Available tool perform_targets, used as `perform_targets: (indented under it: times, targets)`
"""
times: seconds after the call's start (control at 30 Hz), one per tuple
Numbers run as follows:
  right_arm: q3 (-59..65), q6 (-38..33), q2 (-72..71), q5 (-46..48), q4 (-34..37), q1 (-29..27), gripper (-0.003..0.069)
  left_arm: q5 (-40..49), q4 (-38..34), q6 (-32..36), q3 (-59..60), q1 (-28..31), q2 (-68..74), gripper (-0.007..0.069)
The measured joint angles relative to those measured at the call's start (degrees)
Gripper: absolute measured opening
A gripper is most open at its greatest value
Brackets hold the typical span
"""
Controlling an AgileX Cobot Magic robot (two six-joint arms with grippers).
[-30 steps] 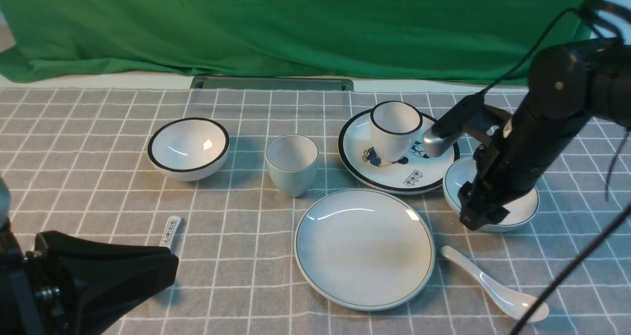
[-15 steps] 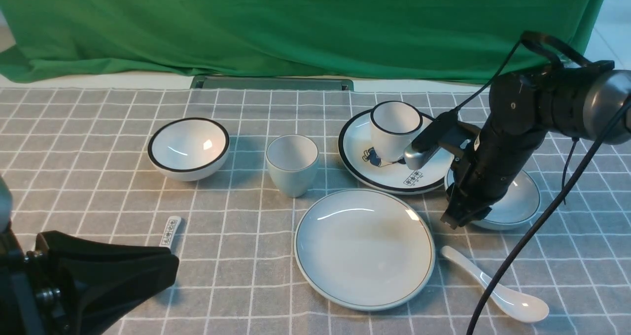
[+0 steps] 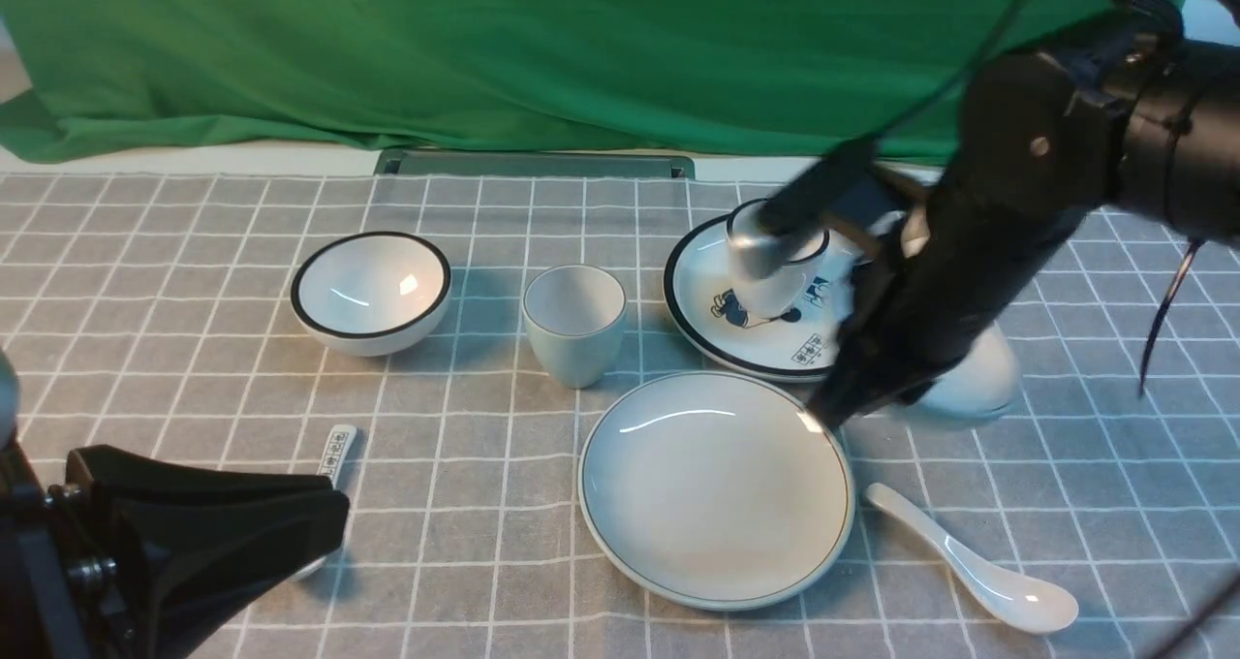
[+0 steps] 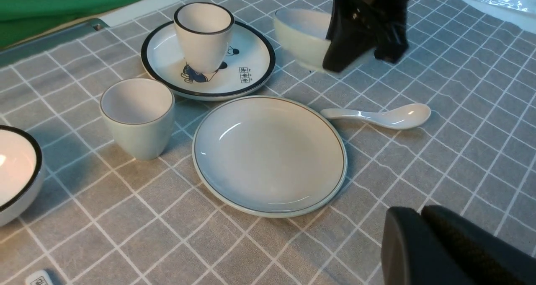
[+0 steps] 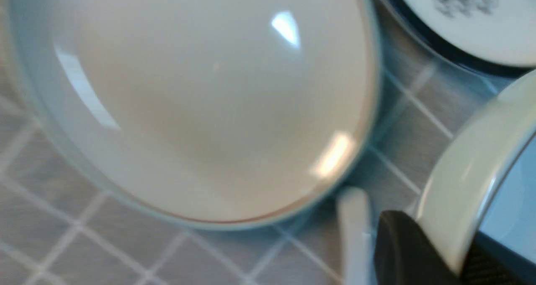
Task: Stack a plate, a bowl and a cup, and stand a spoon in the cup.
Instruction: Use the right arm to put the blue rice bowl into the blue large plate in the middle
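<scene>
**One pinched rim carries the whole bowl**

Front view: the right gripper (image 3: pixel 831 409) is clamped on the near rim of the bowl (image 3: pixel 969 380). The bowl hangs tilted, off the cloth (image 3: pixel 194 252), just beside the right rear edge of the plate (image 3: pixel 717 504). The plate lies bare, the cup (image 3: pixel 573 325) stands apart to its left, and the spoon (image 3: pixel 974 567) lies near its right front. Held by one edge, the glossy bowl may swivel or slip. If it is lowered while tilted, it may clip the plate's rim and shove it. The arm also hangs close over the cartoon plate (image 3: pixel 775 344) and the black-rimmed cup (image 3: pixel 775 296), which a careless swing could knock.

Left wrist view: the left gripper (image 4: pixel 423 234) is pressed closed on nothing, high and well away from the bowl.

Right wrist view: one finger (image 5: pixel 402 251) bears on the bowl's outer wall. The spoon's handle lies just beneath, so a dropped bowl would likely strike it.
</scene>
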Motion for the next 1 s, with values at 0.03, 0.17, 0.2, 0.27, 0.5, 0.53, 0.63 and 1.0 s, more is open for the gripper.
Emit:
perform_targets:
  times: [0.03,0.17,0.2,0.27,0.5,0.53,0.63,1.0]
  targets:
    - [0.0,0.8,0.1,0.0,0.3,2.5,0.0079,-0.1,0.0,0.1,0.0,0.0,0.0,0.0017]
    - [0.0,3.4,3.0,-1.0,0.2,8.8,0.0079,-0.1,0.0,0.1,0.0,0.0,0.0,0.0017]
    - [0.0,4.5,4.3,-1.8,-0.4,9.7,0.0079,-0.1,0.0,0.1,0.0,0.0,0.0,0.0017]
    - [0.0,5.3,6.4,-3.6,-1.0,10.3,0.0079,-0.1,0.0,0.1,0.0,0.0,0.0,0.0017]
    - [0.0,6.3,10.8,-7.2,-2.1,10.3,0.0079,0.0,0.0,0.1,0.0,0.0,0.0,0.0017]
    - [0.0,6.3,10.8,-7.4,-2.3,10.4,0.0079,0.0,0.0,0.1,0.0,0.0,0.0,0.0017]
    - [0.0,6.4,10.9,-8.0,-2.4,10.4,0.0079,0.1,0.0,0.1,0.0,0.0,0.0,0.0017]
    - [-0.1,10.9,10.9,-7.3,-1.8,10.5,0.0487,0.6,0.0,0.1,0.0,0.0,0.0,0.0017]
